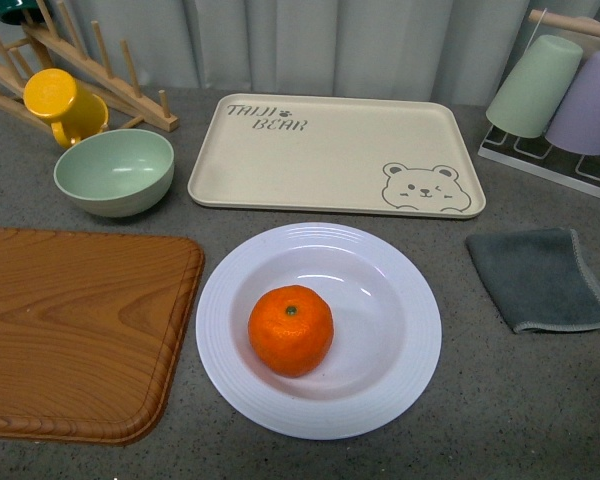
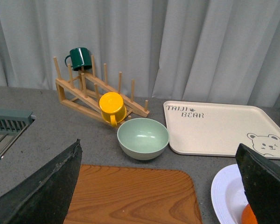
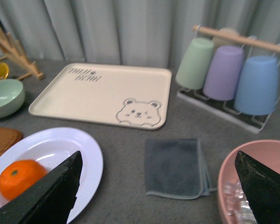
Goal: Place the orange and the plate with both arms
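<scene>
The grey table (image 1: 510,410) carries everything, with a pale curtain (image 1: 330,40) hanging behind it. A wooden cutting board (image 1: 70,330) fills the near left, its rounded right edge just beside the plate but not touching it. Beyond the plate lies a beige bear-print tray (image 1: 320,150), flat and bare, with a narrow strip of table between the two. The plate (image 1: 385,385), white and ridged at the rim, sits near the middle of the table. At the far right a wire rack holds upturned cups: green (image 1: 535,85), purple (image 1: 588,100) and, in the right wrist view, blue (image 3: 256,84). At the far left a slanted wooden peg rack (image 1: 110,85) bears a dark green mug (image 2: 79,58). A pink bowl (image 3: 256,161) stands at the near right, its contents too blurred to name. A folded grey cloth (image 1: 540,278) lies right of the plate, apart from it. The pale green bowl (image 1: 113,172) stands left of the tray, beyond the board, with a yellow mug (image 1: 60,103) tipped on its side just behind. The left gripper (image 2: 157,145) is held back short of the board, spread wide and holding nothing; the right gripper (image 3: 158,154) is held back above the near side, likewise spread and empty. The orange (image 1: 291,330) rests in the well of the plate, left of its middle, stem dot up.
</scene>
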### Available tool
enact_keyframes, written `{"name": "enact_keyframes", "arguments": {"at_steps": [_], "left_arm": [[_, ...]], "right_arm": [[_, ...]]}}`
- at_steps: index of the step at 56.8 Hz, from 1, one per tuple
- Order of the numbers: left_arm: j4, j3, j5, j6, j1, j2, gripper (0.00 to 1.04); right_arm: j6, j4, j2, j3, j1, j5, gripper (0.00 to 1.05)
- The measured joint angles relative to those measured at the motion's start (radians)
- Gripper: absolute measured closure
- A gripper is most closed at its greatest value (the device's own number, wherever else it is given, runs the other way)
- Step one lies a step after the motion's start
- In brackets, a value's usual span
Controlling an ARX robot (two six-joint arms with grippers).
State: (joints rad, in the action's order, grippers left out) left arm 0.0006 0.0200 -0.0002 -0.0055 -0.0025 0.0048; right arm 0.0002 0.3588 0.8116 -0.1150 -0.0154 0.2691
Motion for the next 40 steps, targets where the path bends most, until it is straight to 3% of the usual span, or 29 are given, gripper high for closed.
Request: {"name": "enact_keyframes", "arguments": {"at_steps": [10, 19, 40], "left_arm": [[0.000, 0.000, 0.000, 0.000, 0.000, 0.000, 0.06], [0.000, 0.000, 0.000, 0.000, 0.000, 0.000, 0.06], [0.000, 0.000, 0.000, 0.000, 0.000, -0.001, 0.06]], "right_arm": [[0.037, 0.029, 0.374, -0.093, -0.008, 0.118, 0.09], [0.163, -0.015, 0.698, -0.238, -0.027, 0.290, 0.09], [0.346, -0.021, 1.096, -0.455, -0.034, 0.423, 0.09]]}}
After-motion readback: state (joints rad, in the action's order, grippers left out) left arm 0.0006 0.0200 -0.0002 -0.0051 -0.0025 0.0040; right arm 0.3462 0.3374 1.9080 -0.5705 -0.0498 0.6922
